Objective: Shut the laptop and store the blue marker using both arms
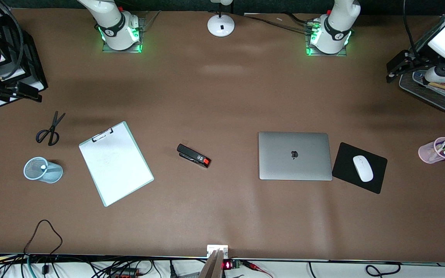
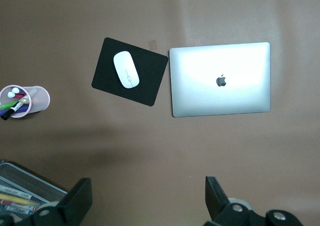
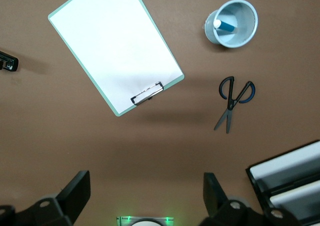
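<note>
The silver-grey laptop (image 1: pixel 294 155) (image 2: pixel 220 79) lies shut on the table, lid down with the dark logo up, beside a black mouse pad. The blue marker (image 3: pixel 227 25) rests inside a light blue mesh cup (image 1: pixel 43 170) toward the right arm's end, whitish end up. My left gripper (image 2: pixel 148 188) hangs open and empty high over the bare table at the left arm's end. My right gripper (image 3: pixel 145 186) hangs open and empty high over the table at the right arm's end, well away from the cup.
A white clipboard (image 1: pixel 115 163), black scissors (image 1: pixel 50 129) and a black stapler (image 1: pixel 193 155) lie on the table. A white mouse (image 1: pixel 362 168) sits on the black pad (image 1: pixel 346 154). A pink pen cup (image 1: pixel 437 150), a mesh tray (image 1: pixel 435 96), a black file tray (image 1: pixel 29 61) and a lamp base (image 1: pixel 221 25) stand around the edges.
</note>
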Action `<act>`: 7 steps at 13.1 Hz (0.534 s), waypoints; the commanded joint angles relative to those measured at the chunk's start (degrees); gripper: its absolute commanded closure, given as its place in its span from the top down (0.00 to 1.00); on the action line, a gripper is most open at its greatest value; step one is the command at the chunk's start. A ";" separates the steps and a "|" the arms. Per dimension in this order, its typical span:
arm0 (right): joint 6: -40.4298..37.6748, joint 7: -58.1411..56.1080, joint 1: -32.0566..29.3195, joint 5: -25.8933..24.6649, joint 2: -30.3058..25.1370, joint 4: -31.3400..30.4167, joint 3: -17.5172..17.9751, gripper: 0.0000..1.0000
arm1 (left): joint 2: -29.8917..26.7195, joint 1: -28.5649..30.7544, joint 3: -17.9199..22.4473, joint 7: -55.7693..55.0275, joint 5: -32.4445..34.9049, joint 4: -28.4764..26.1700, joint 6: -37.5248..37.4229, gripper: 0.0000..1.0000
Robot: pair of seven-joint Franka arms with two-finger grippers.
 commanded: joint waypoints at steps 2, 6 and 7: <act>2.66 1.24 -0.28 -0.91 -6.83 -6.82 0.07 1.00 | -1.24 0.08 0.05 1.07 -1.39 -1.34 0.49 1.00; 2.66 1.15 -0.19 -0.99 -7.63 -6.04 0.34 1.00 | -0.88 -0.28 0.05 1.07 -1.48 -1.16 0.76 1.00; 2.75 1.67 -0.19 -0.99 -7.28 -5.25 0.42 1.00 | -0.80 -0.36 0.14 1.07 -1.48 -1.08 0.84 1.00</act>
